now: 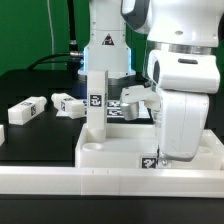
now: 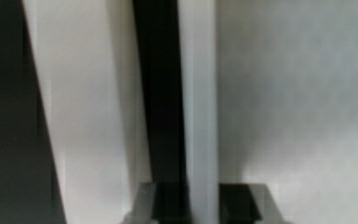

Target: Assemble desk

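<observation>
The desk's white slab [image 1: 120,150] lies low in the exterior view, against a long white rail. One square leg [image 1: 96,104] with a tag stands upright in the slab's corner at the exterior view's left. Two loose legs [image 1: 25,110] [image 1: 70,103] lie on the black table farther left. My gripper [image 1: 165,155] reaches down to the middle of the slab's front edge, its fingers hidden behind the hand. In the wrist view the dark gripper [image 2: 202,205] is nearly shut, with blurred white upright surfaces [image 2: 83,110] close in front. The slab's thin white rim shows between the fingers.
The long low white rail [image 1: 100,185] runs along the front of the slab. The marker board [image 1: 128,108] lies flat behind the slab near the arm's base [image 1: 105,50]. A cable trails on the table at the back left.
</observation>
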